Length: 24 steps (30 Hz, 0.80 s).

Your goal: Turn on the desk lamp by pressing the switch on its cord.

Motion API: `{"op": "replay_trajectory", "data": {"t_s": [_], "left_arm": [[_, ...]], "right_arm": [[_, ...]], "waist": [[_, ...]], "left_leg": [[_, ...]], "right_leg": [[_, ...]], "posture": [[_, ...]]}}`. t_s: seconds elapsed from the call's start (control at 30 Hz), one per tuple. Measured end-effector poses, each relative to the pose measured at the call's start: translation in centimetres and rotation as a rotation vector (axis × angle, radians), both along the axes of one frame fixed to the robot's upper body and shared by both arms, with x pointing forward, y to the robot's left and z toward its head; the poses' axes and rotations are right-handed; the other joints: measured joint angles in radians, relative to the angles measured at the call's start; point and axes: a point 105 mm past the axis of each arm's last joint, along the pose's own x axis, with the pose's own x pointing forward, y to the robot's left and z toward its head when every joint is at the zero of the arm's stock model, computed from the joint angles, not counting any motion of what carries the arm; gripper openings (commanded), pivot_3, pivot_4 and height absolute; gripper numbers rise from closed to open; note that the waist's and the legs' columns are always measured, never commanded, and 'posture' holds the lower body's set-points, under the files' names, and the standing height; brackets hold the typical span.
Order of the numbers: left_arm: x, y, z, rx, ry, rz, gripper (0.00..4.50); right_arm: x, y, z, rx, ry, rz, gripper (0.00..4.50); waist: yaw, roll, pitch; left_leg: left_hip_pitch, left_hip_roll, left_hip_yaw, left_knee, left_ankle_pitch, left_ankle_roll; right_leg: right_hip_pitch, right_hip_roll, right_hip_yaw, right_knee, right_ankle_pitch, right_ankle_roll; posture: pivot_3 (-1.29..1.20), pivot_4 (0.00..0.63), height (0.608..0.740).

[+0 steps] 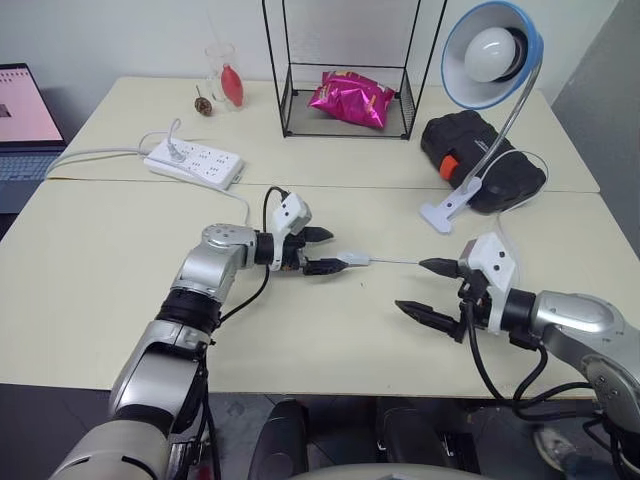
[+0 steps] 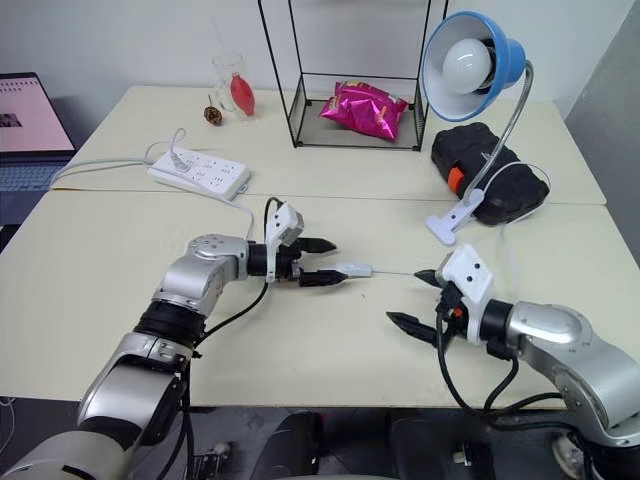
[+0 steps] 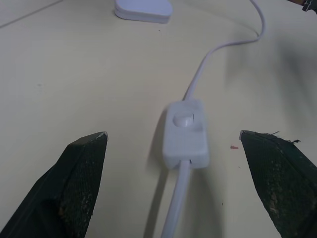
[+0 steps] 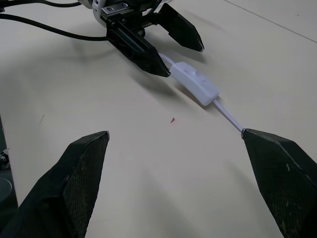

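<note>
Switch is lying flat on the table, just ahead of the left gripper, whose fingers are gaping wide with nothing between them; the right gripper is hovering beyond the switch, equally wide and empty, over the cord running to the desk lamp

Left gripper, right gripper: tapered black fingers, pads apparently scuffed. Behind each claw: white angular housing, black wrist collar, silver arm shell. Black cable loops beside wrists.
</note>
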Motion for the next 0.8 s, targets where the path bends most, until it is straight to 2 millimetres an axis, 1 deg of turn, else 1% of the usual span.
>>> {"op": "replay_trajectory", "data": {"t_s": [0.1,0.2,0.33,0.5,0.57,0.63,0.7,0.8], "left_arm": [[-0.3,0.1,-0.6,0.017,0.029,-0.030,4.45],[-0.1,0.0,-0.8,0.033,0.034,-0.039,4.45],[0.3,-0.9,-0.7,0.034,0.024,-0.053,4.45],[0.2,-1.3,-1.0,0.046,0.029,-0.080,4.45],[0.2,-1.4,-1.0,0.051,0.027,-0.085,4.10],[0.4,-1.4,-1.0,0.061,0.023,-0.085,3.85],[0.5,-1.5,-1.1,0.058,0.026,-0.082,3.33],[0.6,-1.5,-1.2,0.061,0.024,-0.077,2.73]], "right_arm": [[-0.1,0.0,0.4,0.002,-0.014,-0.008,4.50],[-0.2,-0.2,0.5,-0.001,-0.012,-0.021,4.50],[-0.4,0.1,0.6,0.008,-0.010,-0.016,4.50],[-0.4,0.0,0.5,0.004,-0.006,-0.018,4.50],[-0.4,0.0,0.5,0.003,-0.006,-0.018,4.50],[-0.4,0.0,0.5,0.003,-0.006,-0.018,4.50],[-0.4,0.0,0.5,0.002,-0.006,-0.018,4.50],[-0.4,0.0,0.5,0.002,-0.006,-0.019,4.50]], "waist": [[0.001,0.000,0.000],[0.002,0.000,0.000],[0.002,0.000,0.000],[0.001,0.000,0.000],[0.002,0.000,0.000],[0.002,0.000,0.000],[0.002,0.000,0.000],[0.002,0.000,0.000]], "left_leg": [[0.000,0.000,0.000,0.000,0.000,0.000],[0.000,0.000,0.000,0.001,0.000,0.000],[0.000,0.000,0.000,0.001,0.000,0.000],[0.000,0.000,0.000,0.000,0.000,0.000],[0.000,0.000,-0.001,0.000,0.000,0.000],[0.000,0.000,-0.001,0.000,0.000,0.000],[0.000,0.000,-0.001,0.001,0.000,0.000],[0.000,0.000,-0.001,0.000,0.000,0.000]], "right_leg": [[0.000,0.000,0.000,0.000,0.000,0.000],[0.000,0.000,0.000,0.000,0.000,0.000],[0.000,0.000,0.000,0.000,0.000,0.000],[0.000,0.000,0.000,0.000,0.000,0.001],[0.000,0.000,0.000,0.000,0.000,0.001],[0.000,0.000,0.000,0.000,0.000,0.001],[0.000,0.000,0.000,0.000,0.000,0.001],[0.000,0.000,0.000,0.000,0.000,0.001]], "posture": [[0.00,0.150,0.740],[0.00,0.150,0.740],[0.00,0.150,0.740],[0.00,0.150,0.740],[0.00,0.150,0.740],[0.00,0.150,0.740],[0.00,0.150,0.740],[0.00,0.150,0.740]]}}
